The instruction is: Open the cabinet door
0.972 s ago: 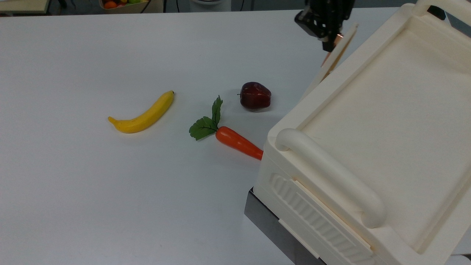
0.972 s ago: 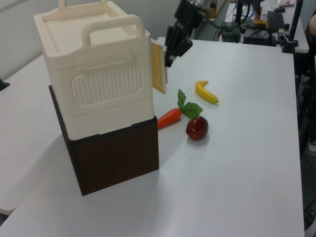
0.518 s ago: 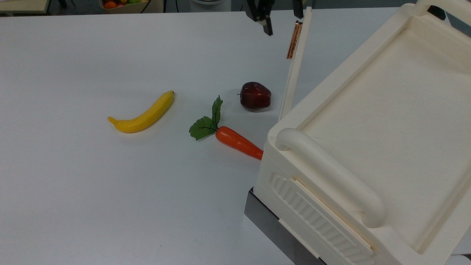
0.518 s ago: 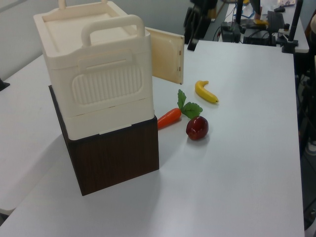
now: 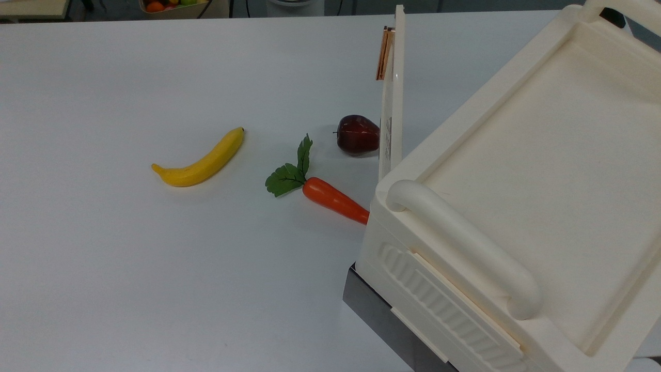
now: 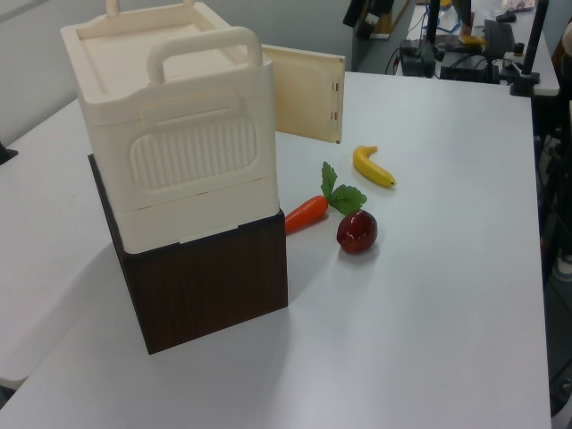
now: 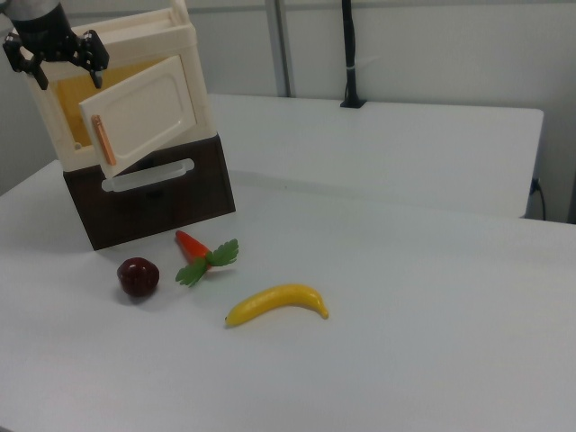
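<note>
The cream cabinet (image 5: 521, 170) stands on a dark base at the top view's right. Its cabinet door (image 7: 144, 112) is swung wide open, with the copper strip (image 7: 103, 139) at its free end and the yellowish inside (image 7: 75, 106) showing. From above, the cabinet door (image 5: 391, 98) appears edge-on, jutting away from the cabinet towards the table's far side. In the left view the cabinet door (image 6: 308, 94) stands out behind the cabinet (image 6: 170, 125). My gripper (image 7: 65, 65) hovers at the cabinet's top corner, above and behind the door, open and touching nothing.
On the white table lie a dark red apple (image 5: 358, 135), a carrot with green leaves (image 5: 330, 199) and a banana (image 5: 201, 160), all on the door's side of the cabinet. The apple sits close to the open door. Thick rounded handle bars (image 5: 459, 243) top the cabinet.
The door has swung from slightly ajar to wide open. My gripper let go of its free end and drew away, leaving the top view.
</note>
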You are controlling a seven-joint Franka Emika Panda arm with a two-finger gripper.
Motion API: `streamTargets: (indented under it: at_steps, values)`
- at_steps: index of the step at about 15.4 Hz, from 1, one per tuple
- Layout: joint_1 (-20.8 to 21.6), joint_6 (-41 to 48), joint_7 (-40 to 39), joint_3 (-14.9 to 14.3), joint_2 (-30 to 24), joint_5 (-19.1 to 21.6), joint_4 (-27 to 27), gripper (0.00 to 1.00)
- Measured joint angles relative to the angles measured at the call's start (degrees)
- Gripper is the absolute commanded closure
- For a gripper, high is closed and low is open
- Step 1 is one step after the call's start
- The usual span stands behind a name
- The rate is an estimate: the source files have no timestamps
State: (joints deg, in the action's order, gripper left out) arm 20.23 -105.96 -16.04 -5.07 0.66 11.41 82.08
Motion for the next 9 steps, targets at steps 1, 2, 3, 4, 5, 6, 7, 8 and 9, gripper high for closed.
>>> streamTargets:
  at_steps: [1, 2, 3, 4, 5, 6, 7, 8, 9]
  values:
    - [0.3, 0.0, 1.0, 0.3, 0.1, 0.0, -0.1, 0.00]
    - [0.6, 0.0, 1.9, 0.9, 0.2, 0.0, -0.1, 0.00]
    - [1.0, -0.4, 3.0, 1.5, 0.4, 0.0, -0.1, 0.00]
    - [1.4, -1.2, 4.5, 2.3, 0.6, 0.0, -0.1, 0.00]
    - [1.7, -2.4, 6.2, 3.1, 0.9, 0.0, -0.1, 0.00]
    - [1.8, -3.3, 7.9, 4.0, 1.2, 0.0, 0.0, 0.00]
    - [1.9, -4.0, 9.3, 4.7, 1.8, -0.1, 0.0, 0.00]
    - [1.9, -4.8, 10.3, 5.1, 2.4, -0.4, 0.0, 0.00]
    - [1.9, -5.9, 11.3, 5.3, 3.2, -0.8, 0.0, 0.00]
